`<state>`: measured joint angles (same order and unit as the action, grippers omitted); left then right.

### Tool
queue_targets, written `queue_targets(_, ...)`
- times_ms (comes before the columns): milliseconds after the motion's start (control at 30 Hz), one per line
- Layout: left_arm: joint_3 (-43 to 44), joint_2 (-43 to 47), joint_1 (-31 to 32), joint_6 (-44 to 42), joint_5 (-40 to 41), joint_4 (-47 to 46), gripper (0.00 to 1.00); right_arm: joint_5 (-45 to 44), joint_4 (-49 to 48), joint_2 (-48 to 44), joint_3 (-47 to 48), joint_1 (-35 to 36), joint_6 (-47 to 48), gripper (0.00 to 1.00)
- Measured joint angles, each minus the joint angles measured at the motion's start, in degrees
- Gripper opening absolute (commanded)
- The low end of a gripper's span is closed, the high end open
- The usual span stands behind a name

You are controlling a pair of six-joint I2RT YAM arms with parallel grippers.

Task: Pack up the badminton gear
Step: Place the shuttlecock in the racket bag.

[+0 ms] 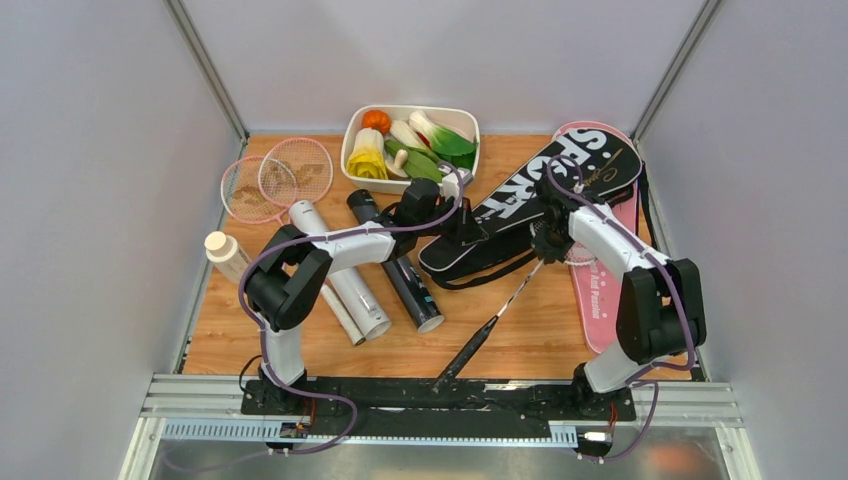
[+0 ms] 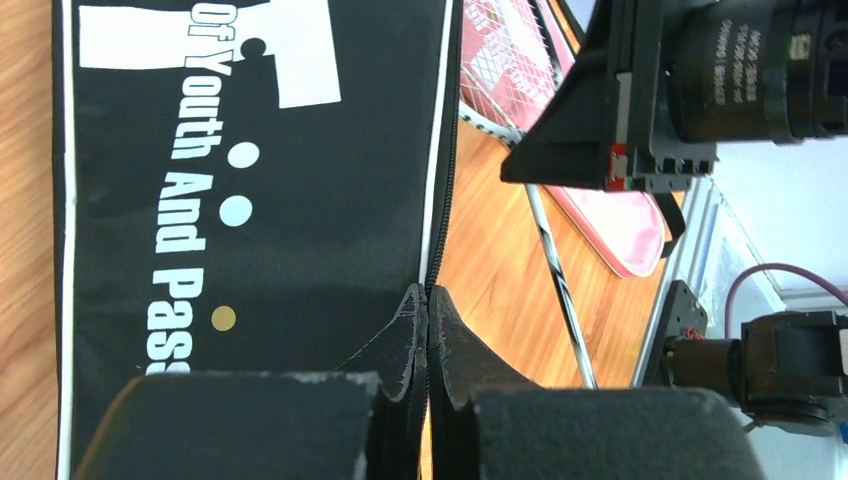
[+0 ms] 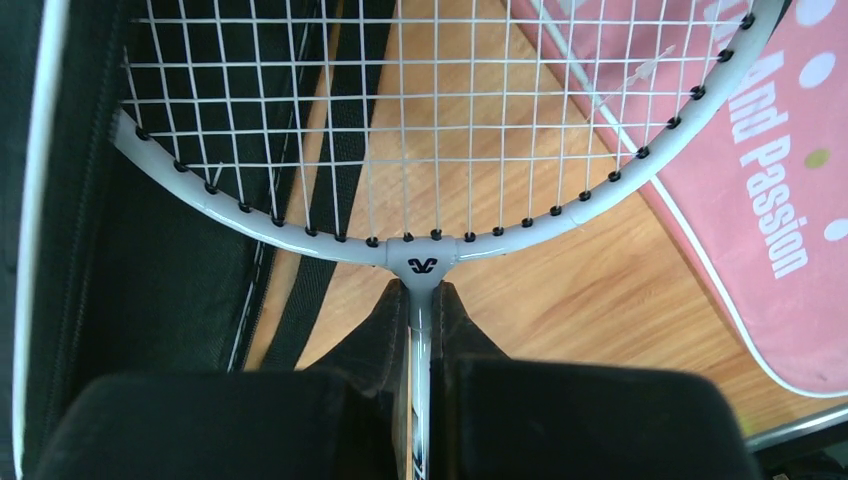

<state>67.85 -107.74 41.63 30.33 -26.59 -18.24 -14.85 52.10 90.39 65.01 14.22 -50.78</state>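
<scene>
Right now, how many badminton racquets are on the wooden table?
3. Two pink-framed racquets overlap at the far left; one silver-framed racquet, shaft clamped in the right gripper, lies between the black fabric cover and the pink fabric cover. More may hide inside them.

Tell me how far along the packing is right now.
Done: nothing looks packed yet. In hand: the right end effector grips the silver racquet at its throat, its head at the edge of the black cover, whose zipper edge the left end effector pinches. Left: the pink racquets, white tube, black tube and pink cover lie out on the table.
</scene>
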Motion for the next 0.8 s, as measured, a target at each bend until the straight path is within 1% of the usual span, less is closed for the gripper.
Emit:
queue_targets(233,-0.04,-0.02,0.02,-0.74,-3.06,-0.98,0.00,3.02,-5.05,0.00,0.79,-4.96,7.76,0.00)
queue_targets(400,-0.15,-0.02,0.02,-0.98,-5.05,-1.70,0.00,6.69,-8.28,0.66,2.34,-8.26,12.13,0.00)
queue_targets(633,-2.54,-0.02,0.37,-0.81,-6.27,-4.00,0.00,10.51,-11.04,8.17,7.96,-10.82,13.18,0.00)
queue_targets(800,-4.37,-0.02,0.61,-0.37,-6.36,-5.40,0.00,12.85,-13.00,12.50,10.88,-12.02,11.47,0.00)
